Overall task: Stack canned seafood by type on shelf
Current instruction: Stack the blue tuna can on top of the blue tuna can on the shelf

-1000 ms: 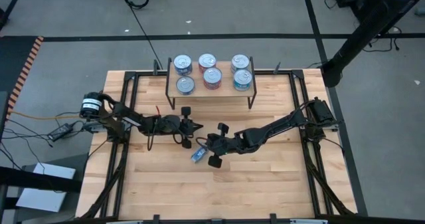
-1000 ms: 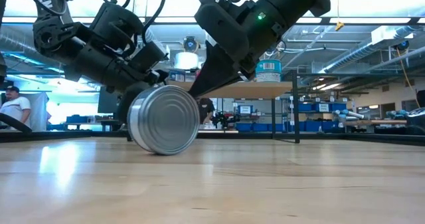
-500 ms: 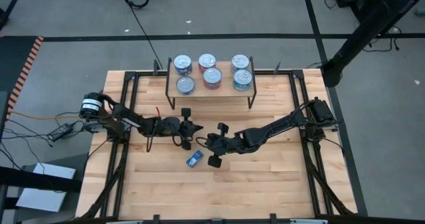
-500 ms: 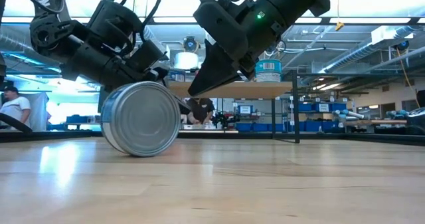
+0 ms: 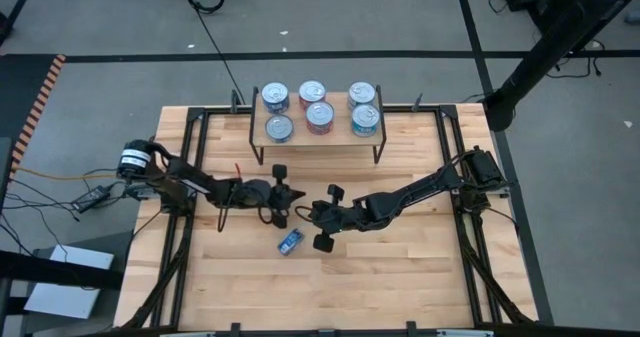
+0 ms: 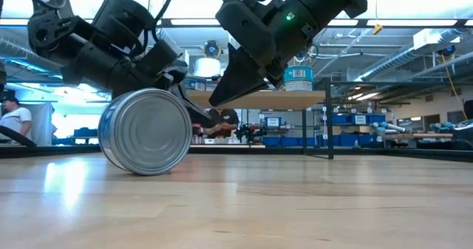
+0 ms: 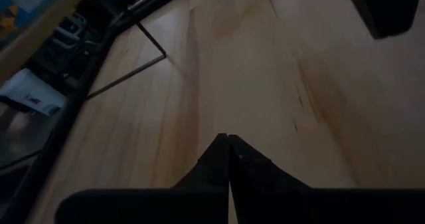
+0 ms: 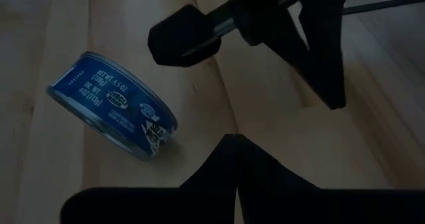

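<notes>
I'm seeing the loose blue tin [image 5: 289, 241] lying on its edge on the tabletop [image 5: 400, 267], well in front of the shelf [image 5: 318, 137], free of both arms. Six tins [image 5: 319, 116] are sitting on the shelf plank. Left gripper [image 5: 280, 215] is hovering just behind the blue tin, fingers pressed together, holding nothing. Right gripper [image 5: 322, 217] is hanging near it, beside the left one, fingers likewise closed & empty.
</notes>
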`<state>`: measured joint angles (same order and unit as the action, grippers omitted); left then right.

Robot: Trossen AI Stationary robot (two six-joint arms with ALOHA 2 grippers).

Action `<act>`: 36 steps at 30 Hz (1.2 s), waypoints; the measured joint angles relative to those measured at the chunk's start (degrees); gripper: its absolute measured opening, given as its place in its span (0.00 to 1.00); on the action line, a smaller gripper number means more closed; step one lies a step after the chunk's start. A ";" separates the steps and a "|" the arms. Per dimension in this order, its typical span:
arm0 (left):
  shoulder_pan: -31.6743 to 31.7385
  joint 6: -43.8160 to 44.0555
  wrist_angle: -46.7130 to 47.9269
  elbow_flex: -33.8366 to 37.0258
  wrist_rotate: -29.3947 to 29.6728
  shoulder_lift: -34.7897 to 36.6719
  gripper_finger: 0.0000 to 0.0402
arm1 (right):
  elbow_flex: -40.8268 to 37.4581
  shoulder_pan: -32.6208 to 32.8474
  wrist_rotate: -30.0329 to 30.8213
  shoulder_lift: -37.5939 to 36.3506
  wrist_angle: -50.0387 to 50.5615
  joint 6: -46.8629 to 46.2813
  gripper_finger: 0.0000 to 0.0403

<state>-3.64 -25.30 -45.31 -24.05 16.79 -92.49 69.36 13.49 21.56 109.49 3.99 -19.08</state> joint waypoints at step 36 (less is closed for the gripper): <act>-15.91 13.16 39.62 -0.02 7.65 29.69 0.01 | 0.04 -6.03 -4.77 -0.07 -4.68 8.73 0.03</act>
<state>-19.55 -12.14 -5.69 -24.08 24.44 -62.81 69.41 7.46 16.79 109.43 -0.69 -10.34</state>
